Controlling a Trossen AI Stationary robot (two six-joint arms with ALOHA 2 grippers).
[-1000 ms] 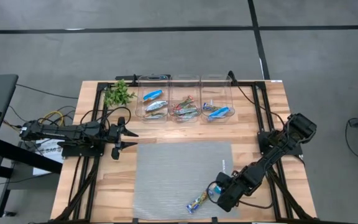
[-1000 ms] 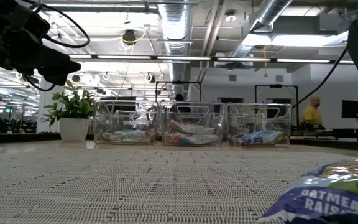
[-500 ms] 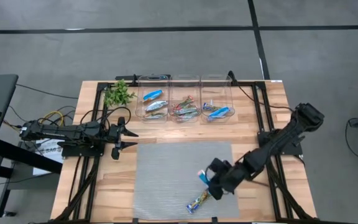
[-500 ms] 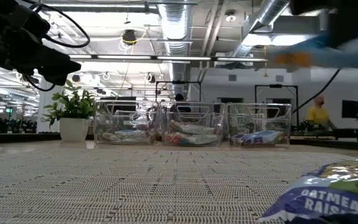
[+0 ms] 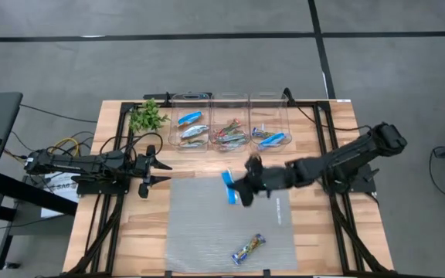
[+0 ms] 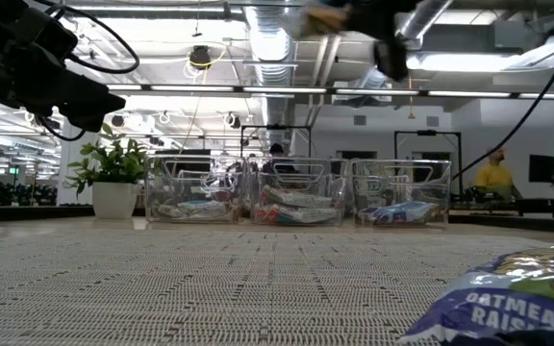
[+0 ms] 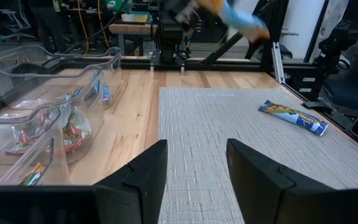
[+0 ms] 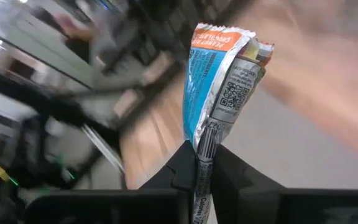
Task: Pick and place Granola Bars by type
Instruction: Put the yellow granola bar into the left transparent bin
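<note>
My right gripper (image 5: 236, 190) hangs over the far part of the grey mat (image 5: 207, 228), shut on a bright blue granola bar with an orange end (image 5: 229, 186). The same bar (image 8: 219, 87) fills the right wrist view. A second bar in a blue-silver-yellow wrapper (image 5: 248, 249) lies flat on the mat near the table's near edge, and it also shows as the bar (image 7: 292, 117) in the left wrist view. More bars lie in the three clear bins (image 5: 230, 123) at the far edge. My left gripper (image 5: 161, 171) waits open, left of the mat. My right gripper pinches the blue bar around its middle between its two fingers. The arm reaches in from the table's right, so the fingers point toward its left. The bar is lifted clear of the mat and sticks out past the fingertips, orange end farthest away.
A green plant sprig (image 5: 147, 116) stands at the far left, beside the left bin (image 5: 191, 123). Black frame rails run along both sides of the wooden table (image 5: 114, 232). The mat shows bare weave between the lying bar and the bins.
My right gripper has risen from the mat's near right corner and swung toward the far edge and the table's left. It has carried the blue bar up off the mat toward the bins. The blue-silver-yellow bar has stayed where it lay.
</note>
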